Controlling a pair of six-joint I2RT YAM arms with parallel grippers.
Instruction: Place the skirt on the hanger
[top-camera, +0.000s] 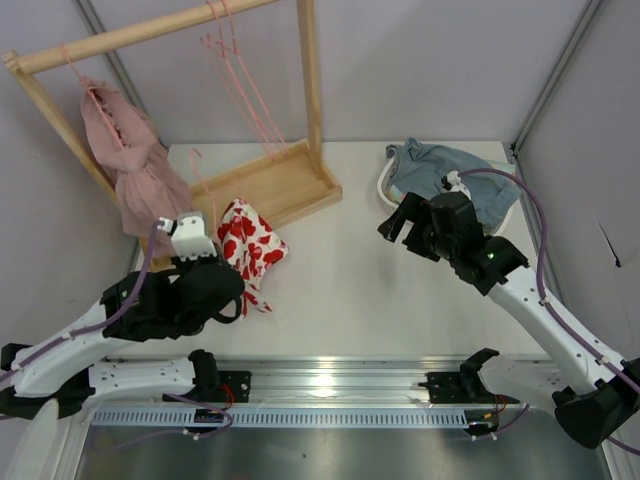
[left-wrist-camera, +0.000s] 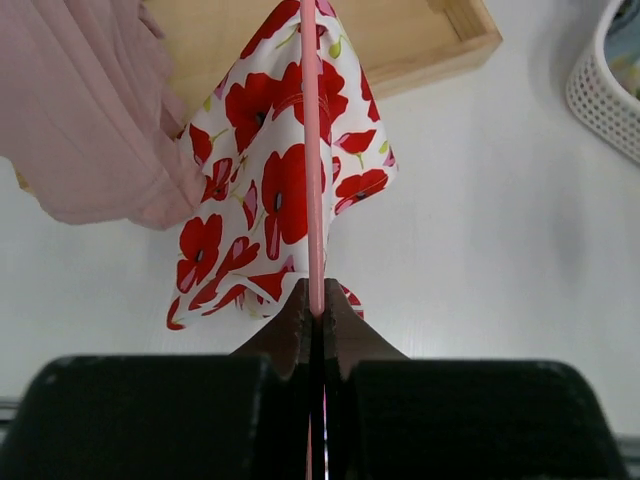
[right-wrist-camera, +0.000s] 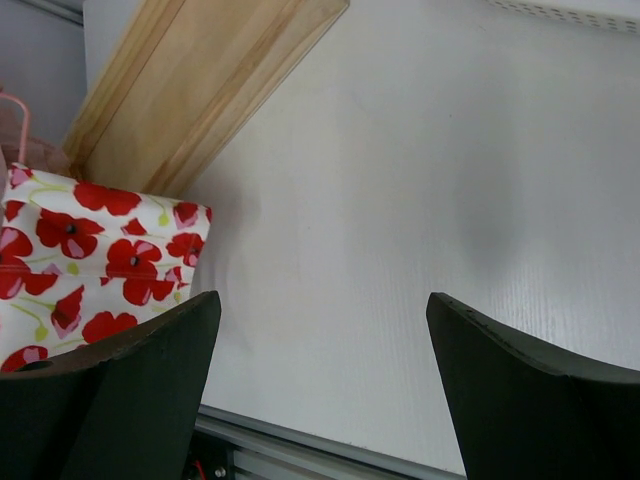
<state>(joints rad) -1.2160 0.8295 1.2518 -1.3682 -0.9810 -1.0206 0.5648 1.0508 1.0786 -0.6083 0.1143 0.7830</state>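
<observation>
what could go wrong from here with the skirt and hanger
The left gripper pinches the thin hanger only at one spot, so the hanger might twist or slip.
The skirt hangs right beside the pink dress and could snag on it.
The right gripper is open and empty, so nothing steadies the skirt.

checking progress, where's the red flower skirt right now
Top view, left side: the white cloth skirt with red flowers sits by the wooden rack base, beside the left fingers gripping the thin pink hanger.

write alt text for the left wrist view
Shut jaws pinch the thin pink hanger, which runs up across the red-flowered skirt. A pink garment is at left, a wooden tray and white table beyond.
</observation>
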